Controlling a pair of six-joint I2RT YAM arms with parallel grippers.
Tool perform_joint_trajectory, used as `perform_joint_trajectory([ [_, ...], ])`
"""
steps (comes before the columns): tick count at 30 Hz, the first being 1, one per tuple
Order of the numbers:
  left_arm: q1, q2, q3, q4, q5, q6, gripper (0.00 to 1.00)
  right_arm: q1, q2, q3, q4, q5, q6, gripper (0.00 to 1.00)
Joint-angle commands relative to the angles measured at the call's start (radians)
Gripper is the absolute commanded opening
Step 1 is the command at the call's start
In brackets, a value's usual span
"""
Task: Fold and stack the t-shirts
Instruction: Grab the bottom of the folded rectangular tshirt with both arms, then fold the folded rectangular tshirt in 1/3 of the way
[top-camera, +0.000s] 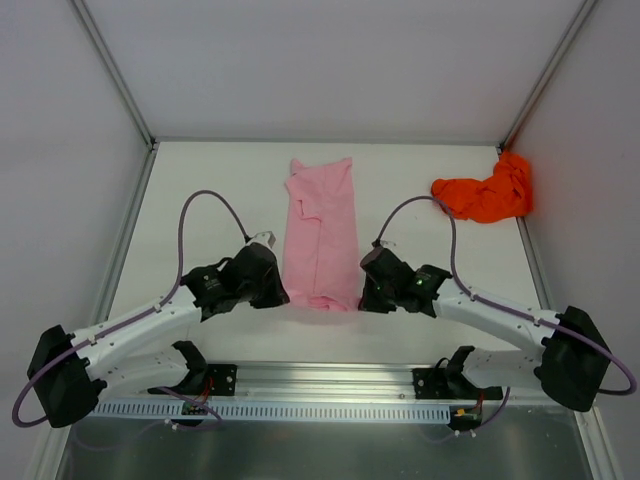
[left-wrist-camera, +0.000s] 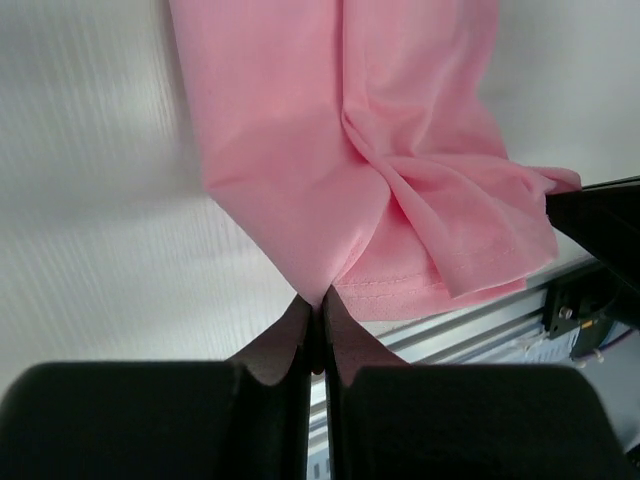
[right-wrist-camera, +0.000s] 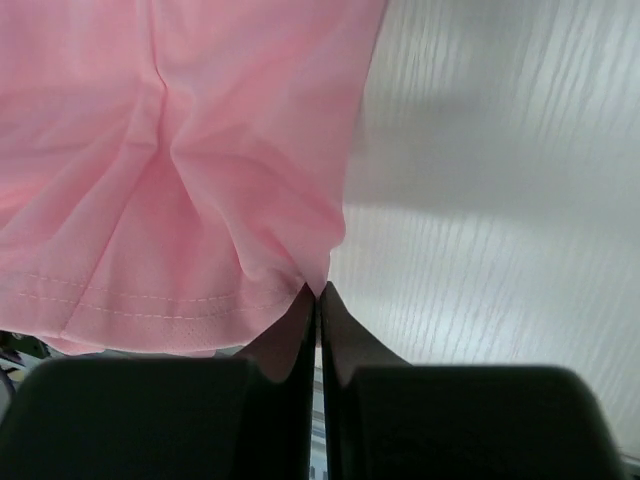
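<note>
Left end effector and right end effector each clench 1 hem corner of the pale pink cotton t-shirt ahead, probably for folding.

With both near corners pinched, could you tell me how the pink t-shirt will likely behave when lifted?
The pink t-shirt will probably sag limply between the left gripper and right gripper; it creases at each pinch. It looks thin, so likely light. Its folded layers may slip apart, since only the corners are clamped.
</note>
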Motion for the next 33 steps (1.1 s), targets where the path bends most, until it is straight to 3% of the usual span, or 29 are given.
perform_joint_trajectory([
  [1,0.032,0.040,0.086,-0.062,-0.097,0.086,0.00,-0.084,-0.022,0.091,-0.069,0.051,-0.112,0.01],
  [7,0.163,0.150,0.217,0.000,-0.098,0.182,0.00,-0.279,0.077,0.261,-0.029,-0.072,-0.291,0.01],
  [11,0.245,0.326,0.373,0.038,-0.065,0.263,0.00,-0.383,0.224,0.417,-0.012,-0.194,-0.405,0.01],
  [18,0.371,0.587,0.573,0.084,0.034,0.305,0.00,-0.474,0.537,0.717,-0.037,-0.303,-0.485,0.01],
  [26,0.411,0.882,0.833,0.047,0.117,0.342,0.00,-0.544,0.768,0.930,-0.054,-0.378,-0.502,0.01],
  [33,0.448,0.988,0.873,0.066,0.178,0.331,0.00,-0.552,0.897,1.021,-0.074,-0.382,-0.505,0.01],
])
